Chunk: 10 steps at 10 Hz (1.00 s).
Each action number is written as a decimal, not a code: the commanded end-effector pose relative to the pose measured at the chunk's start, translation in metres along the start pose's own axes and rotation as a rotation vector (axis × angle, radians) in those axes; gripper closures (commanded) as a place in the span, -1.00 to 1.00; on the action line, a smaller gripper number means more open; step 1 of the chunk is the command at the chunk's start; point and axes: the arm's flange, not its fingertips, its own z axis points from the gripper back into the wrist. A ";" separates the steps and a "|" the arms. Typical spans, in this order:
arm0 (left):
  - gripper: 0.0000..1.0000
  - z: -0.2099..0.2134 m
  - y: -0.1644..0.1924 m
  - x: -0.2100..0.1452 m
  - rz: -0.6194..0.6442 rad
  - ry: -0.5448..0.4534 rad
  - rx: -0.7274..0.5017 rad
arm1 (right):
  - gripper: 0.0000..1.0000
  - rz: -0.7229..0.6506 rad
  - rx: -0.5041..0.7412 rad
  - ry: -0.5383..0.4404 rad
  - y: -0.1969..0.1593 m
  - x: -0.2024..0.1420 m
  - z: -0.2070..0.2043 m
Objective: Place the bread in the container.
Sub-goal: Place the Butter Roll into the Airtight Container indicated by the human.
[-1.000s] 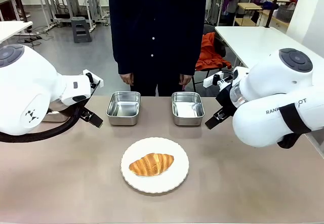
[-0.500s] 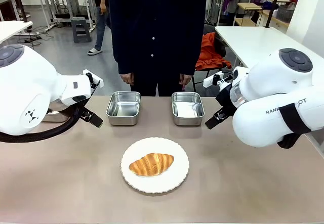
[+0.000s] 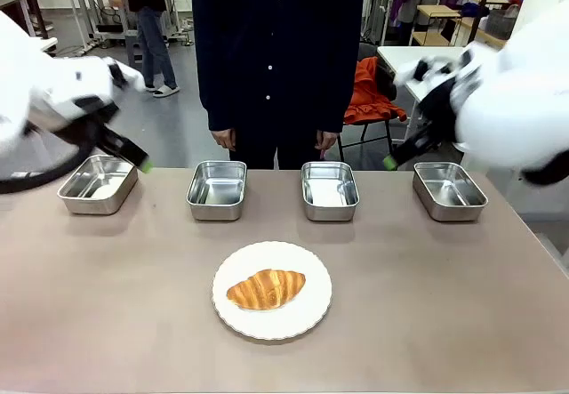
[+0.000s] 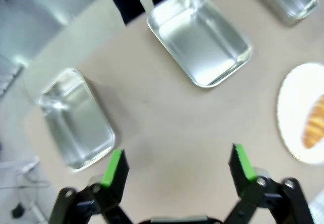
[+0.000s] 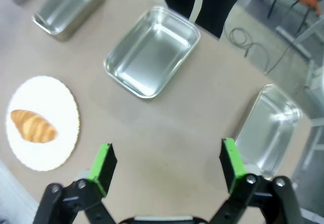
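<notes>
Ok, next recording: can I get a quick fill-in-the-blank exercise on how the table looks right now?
Along the far side of the table stand ____ steel trays.
The croissant lies on the white plate, and every tray is ____.
The left gripper and the right gripper both hang over the table with their jaws ____.
Missing words: four; empty; open.

White scalloped plate (image 3: pixel 272 325), beige table (image 3: pixel 444 305), person in dark shirt (image 3: pixel 277 47)
</notes>
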 end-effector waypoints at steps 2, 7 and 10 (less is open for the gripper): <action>-1.00 0.044 0.073 -0.018 -0.204 -0.024 -0.250 | -1.00 -0.059 0.044 -0.065 -0.083 -0.023 0.065; -1.00 0.078 0.113 -0.063 -0.333 -0.081 -0.345 | -1.00 -0.040 0.057 -0.066 -0.121 -0.052 0.093; -1.00 0.078 0.113 -0.063 -0.333 -0.081 -0.345 | -1.00 -0.040 0.057 -0.066 -0.121 -0.052 0.093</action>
